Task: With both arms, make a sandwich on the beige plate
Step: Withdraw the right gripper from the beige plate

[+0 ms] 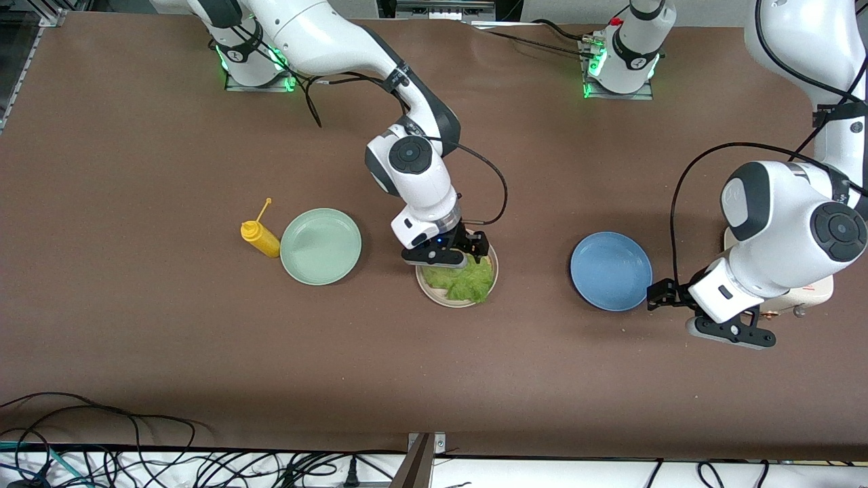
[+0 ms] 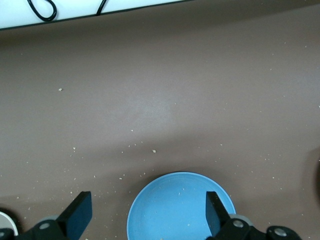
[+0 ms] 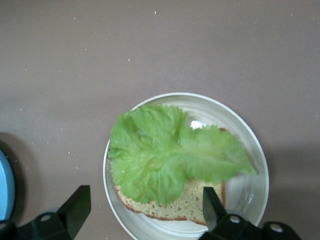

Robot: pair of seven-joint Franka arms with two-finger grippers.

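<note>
Brown cloth covers the table, and in the front view the right gripper [image 1: 453,252] hangs over the beige plate [image 1: 428,288], where a lettuce leaf [image 1: 464,279] lies; the left gripper [image 1: 668,293] hovers just beside a blue plate [image 1: 610,271], that arm waiting. A mint plate [image 1: 320,245] and a yellow bottle [image 1: 260,237] stand toward the right arm's end. From the left wrist, the left gripper [image 2: 149,212] shows its fingers [image 2: 77,212] spread wide with nothing between them, above the blue plate [image 2: 170,205]. From the right wrist, the right gripper [image 3: 145,207] is likewise spread and empty over the plate [image 3: 250,185], the lettuce [image 3: 170,155] resting on one bread slice [image 3: 185,202] (its crust edge peeking out). I judge the leaf step done; what remains is the top slice, which no view shows, so the next move calls for finding it and laying it squarely on the leaf.
</note>
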